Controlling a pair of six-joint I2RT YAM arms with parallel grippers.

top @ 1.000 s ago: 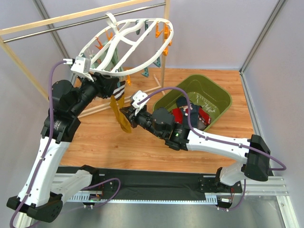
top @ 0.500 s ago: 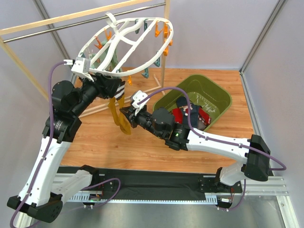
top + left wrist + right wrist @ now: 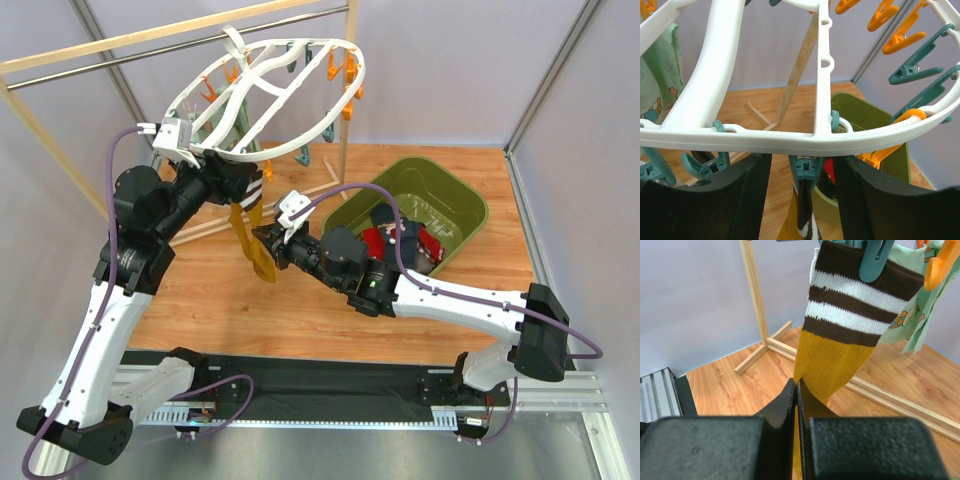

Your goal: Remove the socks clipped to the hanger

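Note:
The white oval hanger (image 3: 310, 42) hangs from the rail, with orange and teal clips along its rim (image 3: 790, 140). One teal clip (image 3: 807, 167) holds a mustard sock (image 3: 840, 350) by its brown-and-white striped cuff. My left gripper (image 3: 802, 200) is open just under the rim, with a finger (image 3: 747, 200) on each side of that clip and a gap to it. My right gripper (image 3: 797, 395) is shut on the sock's mustard leg lower down (image 3: 258, 262). A mint green printed sock (image 3: 912, 315) hangs behind it.
An olive green bin (image 3: 475, 205) on the wooden floor at right holds several socks (image 3: 400, 240). The wooden and metal rail frame (image 3: 150, 40) carries the hanger, and its upright post (image 3: 345, 110) and floor bars stand behind the sock.
My left arm has shifted a little under the hanger rim and its jaws have widened slightly. The right gripper holds the mustard sock in the same place.

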